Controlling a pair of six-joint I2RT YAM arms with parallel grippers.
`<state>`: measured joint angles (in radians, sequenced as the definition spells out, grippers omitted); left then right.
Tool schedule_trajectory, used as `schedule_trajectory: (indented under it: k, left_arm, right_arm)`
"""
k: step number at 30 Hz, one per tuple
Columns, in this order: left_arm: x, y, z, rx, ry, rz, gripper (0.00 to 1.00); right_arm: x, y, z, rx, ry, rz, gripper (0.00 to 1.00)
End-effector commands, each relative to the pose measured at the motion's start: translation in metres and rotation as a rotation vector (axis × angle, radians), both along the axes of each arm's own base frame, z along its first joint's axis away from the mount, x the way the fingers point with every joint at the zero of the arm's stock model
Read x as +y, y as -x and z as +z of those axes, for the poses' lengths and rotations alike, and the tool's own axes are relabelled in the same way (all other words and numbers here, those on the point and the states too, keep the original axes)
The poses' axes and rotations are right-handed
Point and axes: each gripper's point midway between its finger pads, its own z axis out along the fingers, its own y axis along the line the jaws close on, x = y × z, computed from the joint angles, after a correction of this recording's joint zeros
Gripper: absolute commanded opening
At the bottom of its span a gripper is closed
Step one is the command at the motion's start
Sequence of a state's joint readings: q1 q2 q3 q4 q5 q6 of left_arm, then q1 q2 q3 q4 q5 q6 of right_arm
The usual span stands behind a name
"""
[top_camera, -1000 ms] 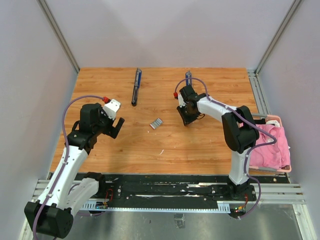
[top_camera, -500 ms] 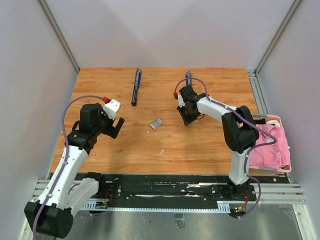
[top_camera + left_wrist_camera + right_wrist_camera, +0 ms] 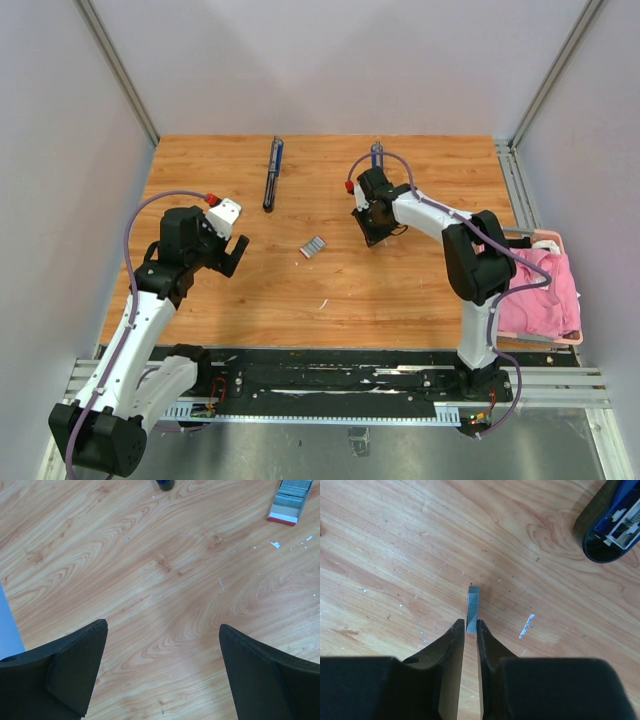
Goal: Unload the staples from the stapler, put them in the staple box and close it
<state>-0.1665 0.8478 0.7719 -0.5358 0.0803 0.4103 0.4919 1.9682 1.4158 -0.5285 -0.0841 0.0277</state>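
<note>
A short silvery strip of staples (image 3: 473, 605) stands on edge on the wooden table, and its near end is between the closing tips of my right gripper (image 3: 470, 626). That gripper (image 3: 374, 236) is low over the table, right of centre. Just beyond it lies the blue and black stapler (image 3: 610, 527), its spring and channel showing; in the top view the stapler (image 3: 377, 153) is partly hidden behind the arm. My left gripper (image 3: 162, 625) hangs wide open over bare wood on the left (image 3: 232, 250), with nothing between its fingers.
A second long blue-black stapler (image 3: 272, 173) lies flat at the far middle, its tip (image 3: 165, 484) showing in the left wrist view. A small silvery block with red edge (image 3: 313, 246) (image 3: 286, 501) sits mid-table. A pink cloth in a tray (image 3: 540, 290) lies off the right edge.
The right wrist has shifted slightly toward the far left. The left arm has not moved.
</note>
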Motion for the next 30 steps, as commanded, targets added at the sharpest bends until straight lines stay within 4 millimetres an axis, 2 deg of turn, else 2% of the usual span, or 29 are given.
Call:
schedule_trajectory:
  k: [1,22,24,30]
  left_arm:
    - [-0.001,-0.002,0.002,-0.019,0.005,-0.008,0.98]
    - [-0.001,-0.002,0.003,-0.019,0.005,-0.008,0.98]
    - [-0.001,-0.002,0.003,-0.02,0.005,-0.009,0.98]
    - [-0.001,-0.002,0.003,-0.021,0.006,-0.009,0.98]
  right_arm:
    - [0.007,0.004,-0.01,0.03,0.019,0.02,0.17]
    - [0.007,0.0,0.001,0.002,0.014,0.017,0.14]
    - [0.009,-0.001,0.012,-0.021,-0.008,0.022,0.13]
    - [0.012,-0.002,0.023,-0.028,-0.046,0.025,0.12]
